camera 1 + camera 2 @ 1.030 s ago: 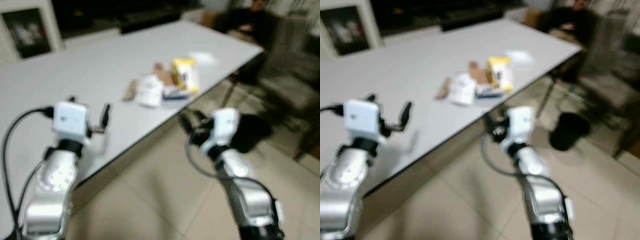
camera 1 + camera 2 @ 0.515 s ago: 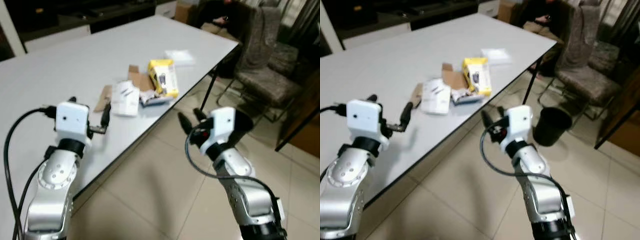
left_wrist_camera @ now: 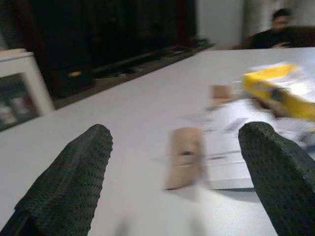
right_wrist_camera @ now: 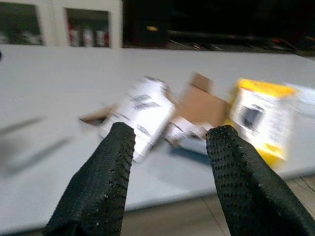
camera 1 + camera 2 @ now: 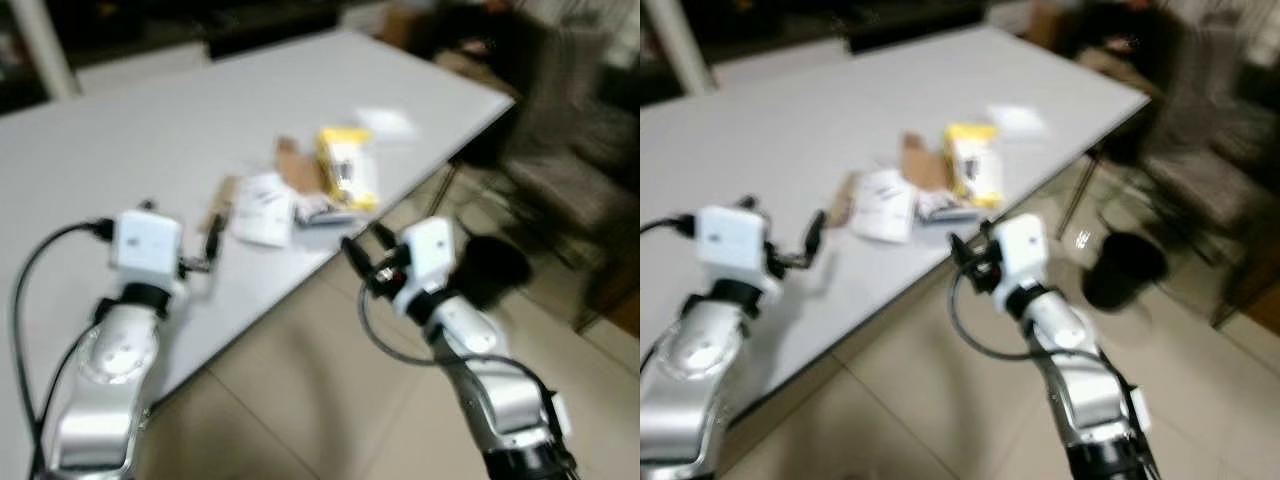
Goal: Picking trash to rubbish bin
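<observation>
Trash sits at frame centre on the white table (image 5: 150, 130): a yellow box (image 5: 347, 168), white packet (image 5: 261, 195) and brown cardboard (image 5: 296, 162). Left gripper (image 3: 177, 184) and right gripper (image 4: 170, 184) both hold fingers apart, empty, before it; black bin (image 5: 1122, 268) on floor at right

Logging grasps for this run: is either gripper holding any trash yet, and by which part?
Nothing is held. The left gripper and right gripper are both open and empty, short of the trash pile on the table.
</observation>
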Robot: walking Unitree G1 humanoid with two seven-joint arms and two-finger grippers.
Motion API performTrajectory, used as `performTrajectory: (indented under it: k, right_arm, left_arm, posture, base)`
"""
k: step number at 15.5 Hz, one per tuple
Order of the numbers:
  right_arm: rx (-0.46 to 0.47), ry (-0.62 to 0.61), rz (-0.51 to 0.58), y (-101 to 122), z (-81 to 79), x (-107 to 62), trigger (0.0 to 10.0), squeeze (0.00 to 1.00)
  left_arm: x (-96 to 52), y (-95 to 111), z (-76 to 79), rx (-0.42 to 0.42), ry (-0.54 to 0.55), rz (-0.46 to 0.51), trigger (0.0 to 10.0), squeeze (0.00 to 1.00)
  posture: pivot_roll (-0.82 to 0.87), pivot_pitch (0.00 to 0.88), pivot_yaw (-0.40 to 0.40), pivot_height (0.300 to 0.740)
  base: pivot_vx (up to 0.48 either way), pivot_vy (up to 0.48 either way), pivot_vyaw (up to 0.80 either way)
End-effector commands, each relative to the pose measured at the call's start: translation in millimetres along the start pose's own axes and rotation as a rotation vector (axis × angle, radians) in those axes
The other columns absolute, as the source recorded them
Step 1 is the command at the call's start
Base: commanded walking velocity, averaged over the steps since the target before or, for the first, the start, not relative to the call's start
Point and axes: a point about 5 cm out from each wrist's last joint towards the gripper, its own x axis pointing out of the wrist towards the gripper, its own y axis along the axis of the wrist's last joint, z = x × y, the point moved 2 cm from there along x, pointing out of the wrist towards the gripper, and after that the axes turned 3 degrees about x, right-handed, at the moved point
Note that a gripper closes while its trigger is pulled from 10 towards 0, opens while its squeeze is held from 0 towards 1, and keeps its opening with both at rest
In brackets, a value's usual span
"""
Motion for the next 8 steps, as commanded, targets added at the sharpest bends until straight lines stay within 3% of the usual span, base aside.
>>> performTrajectory:
  k: [1, 8]
  right_arm:
    - [-0.013, -0.043, -0.012, -1.3, 11.1, -5.0, 10.0, 0.00]
    - [0.023, -0.075, -0.005, -3.2, 14.7, -6.2, 10.0, 0.00]
  left_arm:
    - [0.4, 2.5, 7.1, -0.008, -0.019, 0.009, 10.0, 0.00]
    - [0.3, 1.3, 6.6, -0.001, -0.034, 0.005, 10.0, 0.00]
  posture:
    - [0.12, 0.042, -0.094, 0.740]
    - [0.12, 0.041, -0.084, 0.740]
  base:
    - [0.341, 0.000, 0.80]
    - [0.342, 0.000, 0.00]
